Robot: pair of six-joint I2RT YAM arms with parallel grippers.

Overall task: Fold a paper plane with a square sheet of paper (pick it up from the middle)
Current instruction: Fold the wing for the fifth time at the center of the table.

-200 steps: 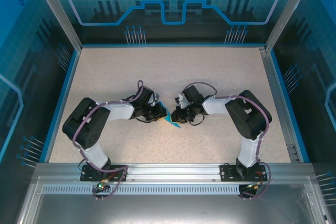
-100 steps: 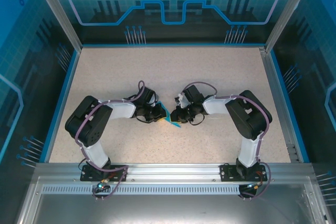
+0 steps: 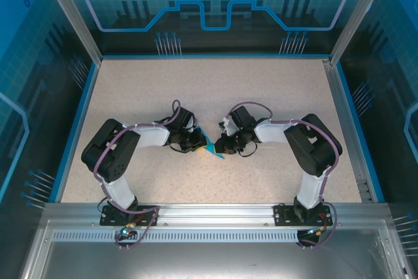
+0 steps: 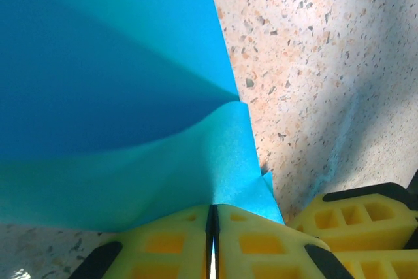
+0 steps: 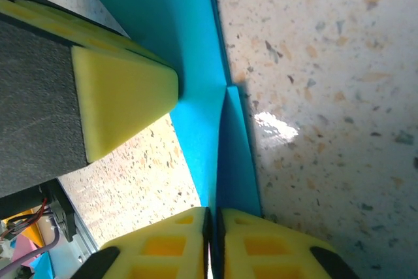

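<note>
Both arms bending inward, elbows out, wrists lying low near centre. Left gripper (image 4: 212, 210) and right gripper (image 5: 211, 213) facing each other closely, each clamping jaws together on square sheet of paper (image 4: 117, 83).

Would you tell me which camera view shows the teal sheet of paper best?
The left wrist view: the sheet of paper spreads wide there, folds plain. The right wrist view gives a narrow strip; the top view, a small sliver.

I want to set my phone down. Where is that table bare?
The far half of the table, up to the blue rim, is bare, as is the near strip along the metal rail. The middle is crowded: left claw and right claw both pinch the blue paper.
</note>
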